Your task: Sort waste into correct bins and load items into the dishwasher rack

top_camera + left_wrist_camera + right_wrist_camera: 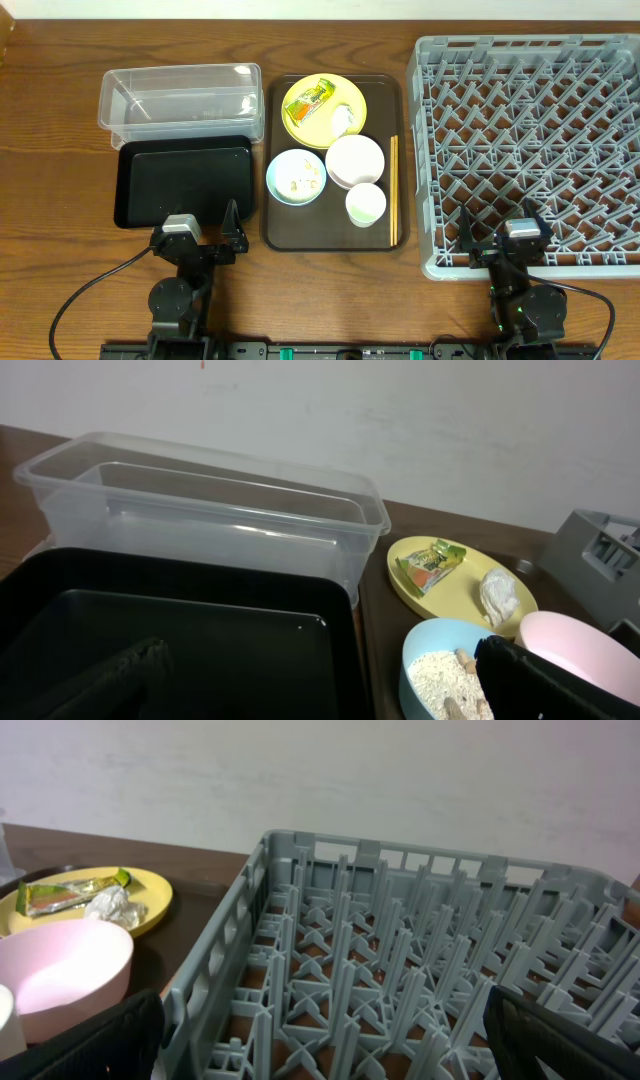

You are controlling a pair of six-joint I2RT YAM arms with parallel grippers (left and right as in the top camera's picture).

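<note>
Both tools are hovering at the near edge of the table [60, 120], fingers spread wide apart.

The left tool [197, 232] is hanging over the near rim of the black tray [185, 180], which is lying just in front of the clear tub [180, 100]. The right tool [503, 228] is hanging over the near wall of the grey rack [530, 120]. Between bins and rack, the brown serving tray [385, 100] is carrying the rest. The wrapper [312, 98] is lying on the yellow plate [300, 128] at the far end, and the rice scraps [298, 180] are sitting in the light blue bowl [275, 170]. The pinkish-white bowl [355, 160] and white cup [365, 204] are sitting beside it, and the chopsticks [393, 190] are lying along the tray's right edge.
</note>
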